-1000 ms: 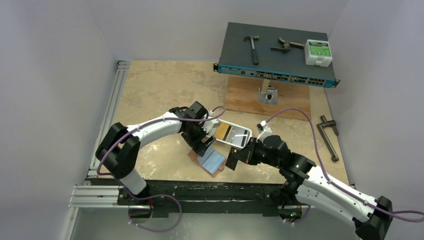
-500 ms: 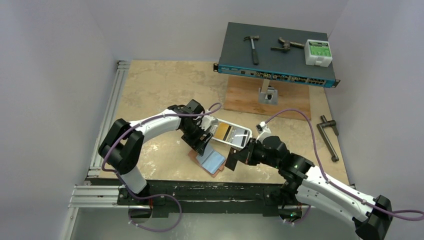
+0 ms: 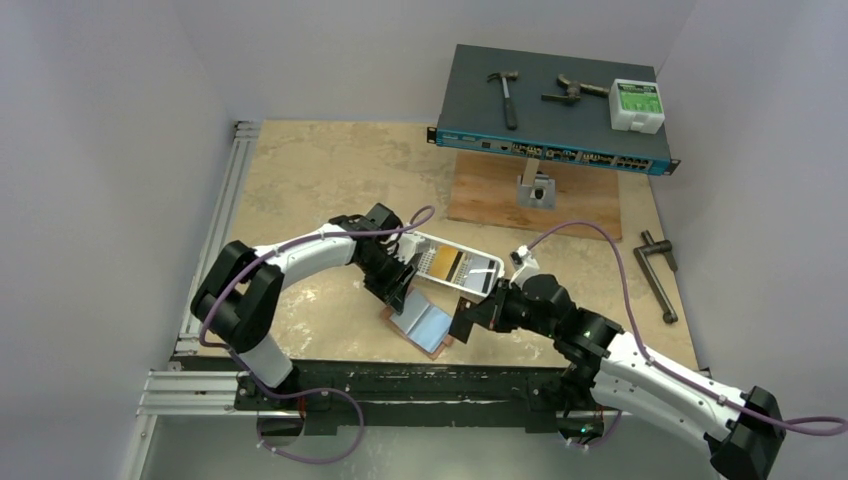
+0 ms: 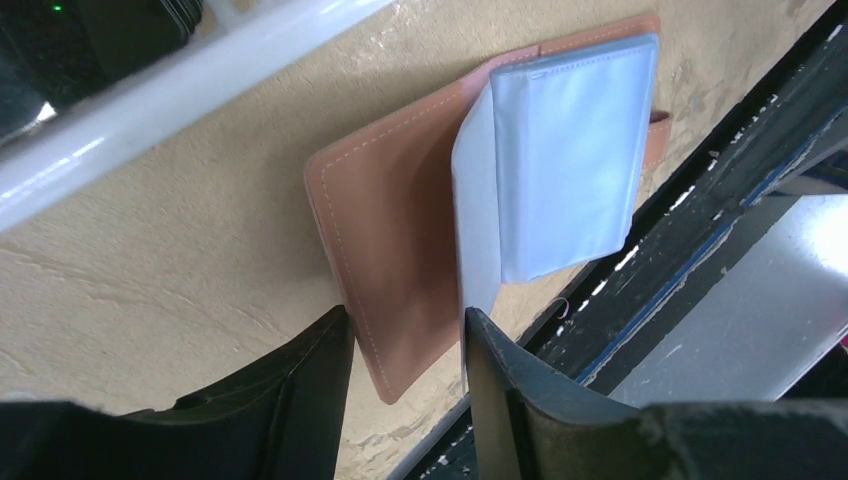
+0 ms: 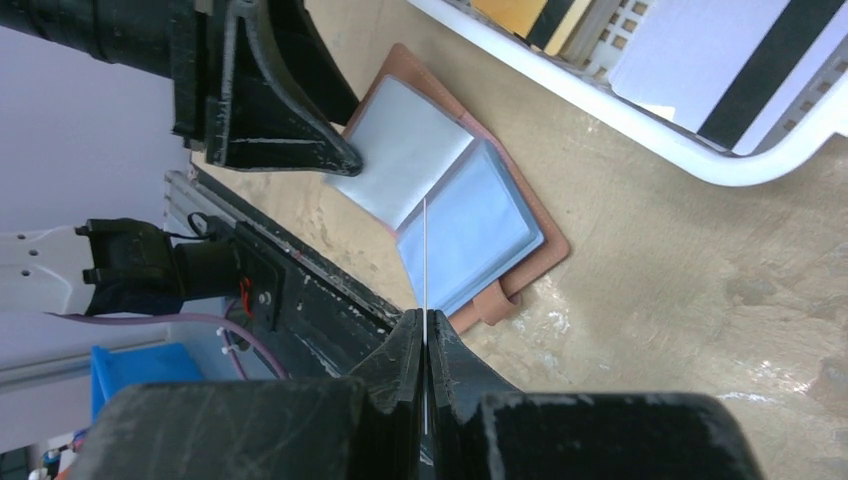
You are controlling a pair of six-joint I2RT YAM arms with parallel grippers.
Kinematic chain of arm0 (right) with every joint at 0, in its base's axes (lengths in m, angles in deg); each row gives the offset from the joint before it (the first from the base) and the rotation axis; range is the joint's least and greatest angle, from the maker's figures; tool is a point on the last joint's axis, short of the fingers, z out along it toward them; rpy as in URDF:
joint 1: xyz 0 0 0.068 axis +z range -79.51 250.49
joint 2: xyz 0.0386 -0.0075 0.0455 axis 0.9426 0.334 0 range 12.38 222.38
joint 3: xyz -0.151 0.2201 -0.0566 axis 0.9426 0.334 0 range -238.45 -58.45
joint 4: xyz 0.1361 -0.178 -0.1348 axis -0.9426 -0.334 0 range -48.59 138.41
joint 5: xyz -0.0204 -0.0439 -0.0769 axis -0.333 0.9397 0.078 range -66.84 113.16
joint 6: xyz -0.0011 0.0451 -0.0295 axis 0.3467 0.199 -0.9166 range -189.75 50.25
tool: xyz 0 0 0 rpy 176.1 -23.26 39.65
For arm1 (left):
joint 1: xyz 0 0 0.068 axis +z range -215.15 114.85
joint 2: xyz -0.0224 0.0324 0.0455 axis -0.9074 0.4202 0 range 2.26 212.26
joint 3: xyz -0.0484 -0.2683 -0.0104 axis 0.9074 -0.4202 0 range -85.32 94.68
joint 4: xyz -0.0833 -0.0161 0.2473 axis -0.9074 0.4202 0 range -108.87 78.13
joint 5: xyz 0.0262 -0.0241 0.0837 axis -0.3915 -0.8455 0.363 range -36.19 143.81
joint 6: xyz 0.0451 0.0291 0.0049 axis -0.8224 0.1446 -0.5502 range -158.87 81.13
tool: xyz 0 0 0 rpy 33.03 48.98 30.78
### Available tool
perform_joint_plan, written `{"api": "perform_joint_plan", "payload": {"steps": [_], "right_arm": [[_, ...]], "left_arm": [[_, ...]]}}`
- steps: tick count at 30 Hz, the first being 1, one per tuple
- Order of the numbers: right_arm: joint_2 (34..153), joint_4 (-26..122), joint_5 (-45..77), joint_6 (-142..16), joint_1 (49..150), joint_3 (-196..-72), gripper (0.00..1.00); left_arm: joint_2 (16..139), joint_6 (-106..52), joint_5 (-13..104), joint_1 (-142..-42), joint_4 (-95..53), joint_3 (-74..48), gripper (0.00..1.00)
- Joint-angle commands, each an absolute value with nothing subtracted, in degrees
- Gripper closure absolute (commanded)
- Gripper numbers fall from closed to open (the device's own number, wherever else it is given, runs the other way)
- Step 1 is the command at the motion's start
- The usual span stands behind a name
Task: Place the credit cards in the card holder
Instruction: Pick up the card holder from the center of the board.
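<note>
The reddish-brown card holder lies open near the table's front edge, its pale blue sleeves fanned out. My left gripper is down over its far-left flap. The jaws stand partly apart astride the leather corner, one finger against a sleeve edge. My right gripper is shut on a black credit card, which points edge-on at the sleeves from the right. More credit cards, orange-yellow and pale, lie in the white tray.
The tray's rim is just behind the holder. At the back, a network switch carries a hammer and a white box. A wooden board sits before it, a metal crank at right, the black rail along the front.
My left gripper has come down and toward the holder's flap while its jaws narrowed. The holder's sleeves lie flatter. The right gripper has barely shifted, still gripping the card.
</note>
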State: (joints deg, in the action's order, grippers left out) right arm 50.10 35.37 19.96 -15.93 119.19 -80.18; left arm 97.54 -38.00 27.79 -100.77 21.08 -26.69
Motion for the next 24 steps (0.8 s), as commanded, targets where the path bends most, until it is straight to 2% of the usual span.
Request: {"api": "perform_joint_plan", "payload": {"steps": [1,5,12,19,24], "right_arm": [[49.71,39.22,19.32,-15.01,119.09,-78.06,1.0],[51.12,40.09,19.12,-14.65,119.09,-77.15,1.0],[52.02,41.95,18.41,-13.36,119.09,-74.88,1.0],[52.02,40.13,16.34,-12.34,119.09,-74.36,1.0],[52.2,39.84,9.95,-11.44,119.09,-73.01,1.0]], "left_arm": [[94.56,-35.26,23.82,-100.29,18.59,-27.78,0.59],[96.09,-34.22,22.67,-100.31,18.43,-27.33,0.7],[95.78,-32.02,21.39,-100.33,16.23,-28.64,1.0],[93.18,-30.41,21.24,-100.28,13.98,-30.67,1.0],[92.28,-30.25,21.89,-100.25,13.65,-31.18,1.0]]}}
